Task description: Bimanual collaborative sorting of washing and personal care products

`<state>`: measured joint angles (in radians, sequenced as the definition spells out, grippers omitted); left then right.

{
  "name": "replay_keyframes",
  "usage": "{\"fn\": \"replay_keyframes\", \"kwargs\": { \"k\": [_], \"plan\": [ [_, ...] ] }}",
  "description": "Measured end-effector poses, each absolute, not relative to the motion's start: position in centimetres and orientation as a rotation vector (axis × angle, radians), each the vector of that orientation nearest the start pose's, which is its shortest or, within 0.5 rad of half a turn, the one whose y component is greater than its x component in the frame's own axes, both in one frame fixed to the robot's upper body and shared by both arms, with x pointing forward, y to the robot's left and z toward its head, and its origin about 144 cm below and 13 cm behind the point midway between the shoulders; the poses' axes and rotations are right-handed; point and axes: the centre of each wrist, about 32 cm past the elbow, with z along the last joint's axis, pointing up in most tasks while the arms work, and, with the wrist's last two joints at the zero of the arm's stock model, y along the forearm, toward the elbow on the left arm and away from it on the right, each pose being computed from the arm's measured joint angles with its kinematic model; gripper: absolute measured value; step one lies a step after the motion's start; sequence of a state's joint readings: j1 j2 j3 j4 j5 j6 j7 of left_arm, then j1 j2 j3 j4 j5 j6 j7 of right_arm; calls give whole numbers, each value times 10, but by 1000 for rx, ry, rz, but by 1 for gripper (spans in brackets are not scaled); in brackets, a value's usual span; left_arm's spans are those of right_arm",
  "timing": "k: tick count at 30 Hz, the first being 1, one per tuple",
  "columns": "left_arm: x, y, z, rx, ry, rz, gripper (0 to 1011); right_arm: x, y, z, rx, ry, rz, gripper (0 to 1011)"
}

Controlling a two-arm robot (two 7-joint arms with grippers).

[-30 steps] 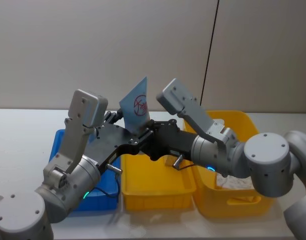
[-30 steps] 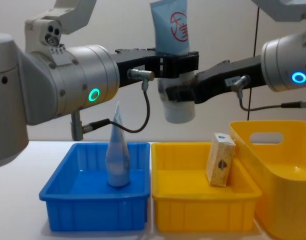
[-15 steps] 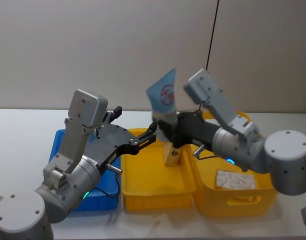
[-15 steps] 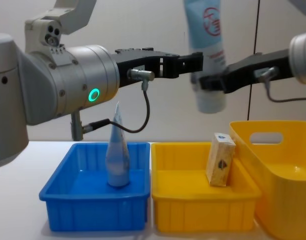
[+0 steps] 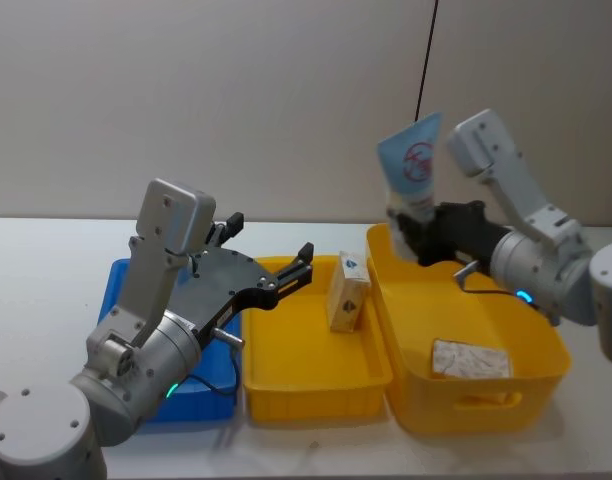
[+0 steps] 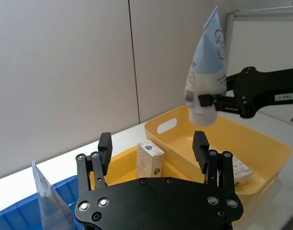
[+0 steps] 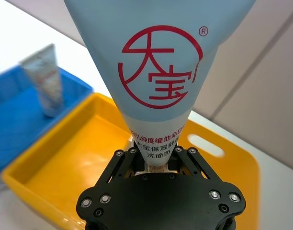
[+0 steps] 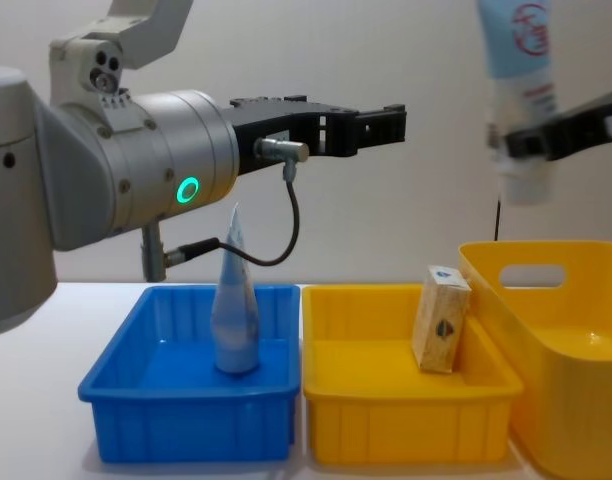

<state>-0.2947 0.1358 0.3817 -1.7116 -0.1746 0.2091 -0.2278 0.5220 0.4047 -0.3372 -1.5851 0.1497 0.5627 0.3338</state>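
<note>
Gripping red-marked tube (image 5: 412, 176) above basket (image 5: 486, 398)

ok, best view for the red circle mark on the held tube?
Right wrist view: the red circle mark faces the camera, large and sharp on the tube. Head and left wrist views show it small; the chest view cuts it off at the top.

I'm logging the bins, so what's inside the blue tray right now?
The blue tray holds one pale tube standing upright on its cap. In the head view the left arm covers most of the tray's floor.
</note>
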Motion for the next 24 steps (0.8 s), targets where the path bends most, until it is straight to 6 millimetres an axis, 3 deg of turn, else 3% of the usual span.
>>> {"fn": "replay_keyframes", "kwargs": {
  "k": [12,24],
  "plan": [
    [500,141,1270,-75,-155,938,1001,575,-280,1340,-527,-2,-1226,206],
    [500,141,1270,-75,-155,938,1001,602,-295,1361,-660,117,-1294,195]
  ]
}}
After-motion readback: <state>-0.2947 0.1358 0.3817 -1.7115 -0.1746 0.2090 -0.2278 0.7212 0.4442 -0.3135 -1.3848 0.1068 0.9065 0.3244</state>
